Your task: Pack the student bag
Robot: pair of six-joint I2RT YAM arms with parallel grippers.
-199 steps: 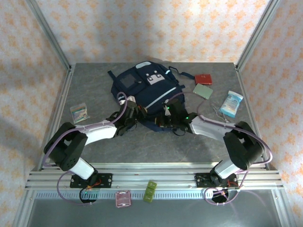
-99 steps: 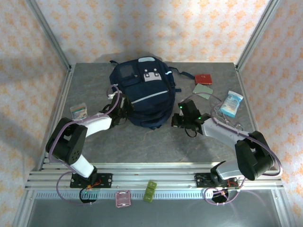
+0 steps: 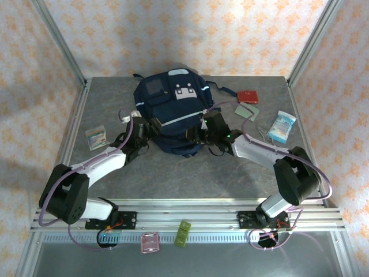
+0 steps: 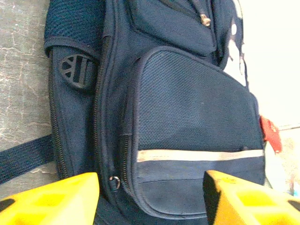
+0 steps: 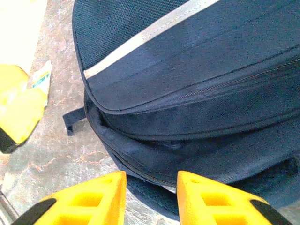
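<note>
Bag (image 3: 172,112) sits mid-worktop (image 3: 173,173), toward the far edge, front side up, white stripe across it. L pincer (image 3: 151,128) is at the bag's left near corner, jaws wide apart, nothing btw them. Its wrist cam has both yellow fingers (image 4: 47,199) spread, w/ the mesh front pocket and stripe straight ahead. R pincer (image 3: 196,134) is at the bag's right near corner, low by the bottom seam, jaws parted w/ a narrow gap, no grip on the fabric. By the right edge: red book (image 3: 249,96), green book (image 3: 247,110), blue packet (image 3: 282,126). Small box (image 3: 96,137) lies near the left edge, well apart from the bag.
</note>
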